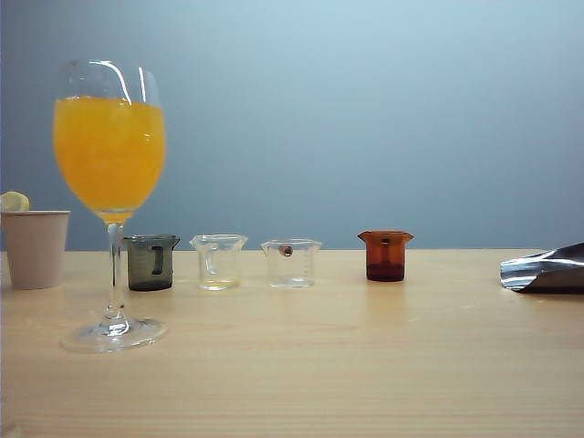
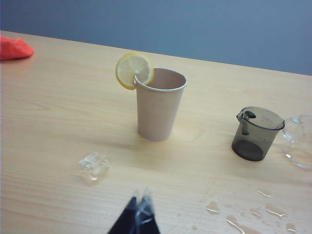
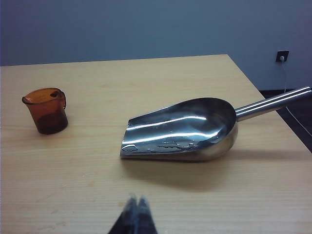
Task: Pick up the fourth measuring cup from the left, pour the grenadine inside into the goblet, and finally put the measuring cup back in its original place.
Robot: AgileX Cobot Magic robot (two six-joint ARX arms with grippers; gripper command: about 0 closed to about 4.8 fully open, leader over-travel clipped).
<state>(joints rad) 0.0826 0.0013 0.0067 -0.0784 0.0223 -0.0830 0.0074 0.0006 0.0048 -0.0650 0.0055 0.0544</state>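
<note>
The fourth measuring cup is amber-orange and stands on the table, last in a row of small cups; dark red grenadine fills its bottom. The right wrist view shows this cup upright, far ahead of my right gripper, which is shut and empty. The goblet, tall and stemmed, holds orange drink and stands at the front left. My left gripper is shut with nothing in it, hanging back from the cups. Neither gripper shows in the exterior view.
A smoky grey cup and two clear cups complete the row. A beige paper cup carries a lemon slice. An ice cube, water drops, a red cloth and a steel scoop lie about.
</note>
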